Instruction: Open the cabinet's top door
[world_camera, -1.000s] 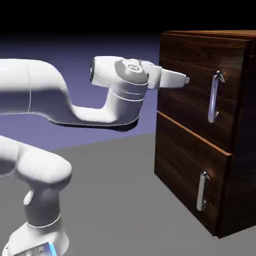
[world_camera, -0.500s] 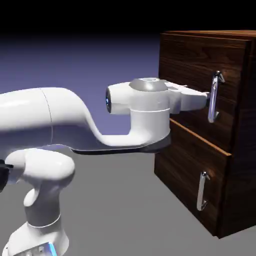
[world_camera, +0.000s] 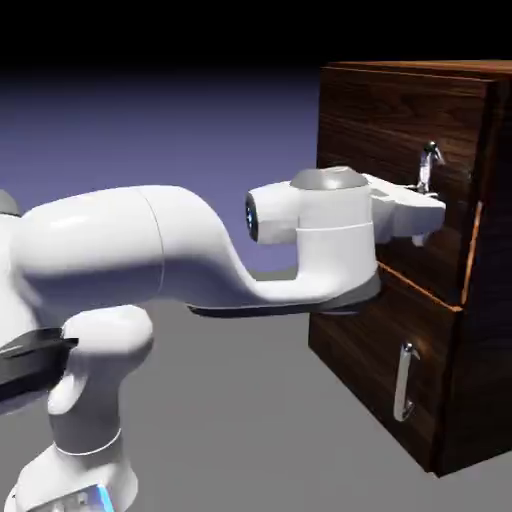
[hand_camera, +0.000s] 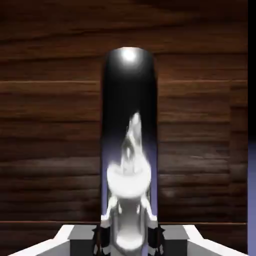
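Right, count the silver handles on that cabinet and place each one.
2. The top door's handle is mostly hidden behind the gripper closed on it; the smaller handle sits on the lower panel.

The cabinet (world_camera: 400, 330) is a boxy dark-brown wood-grain unit standing upright at the exterior view's right; the top door (world_camera: 370, 130), its larger upper panel, stands slightly ajar, a thin orange-brown strip showing along its edge; its long silver bar handle (hand_camera: 129, 125) stands vertical, mostly hidden in the exterior view.
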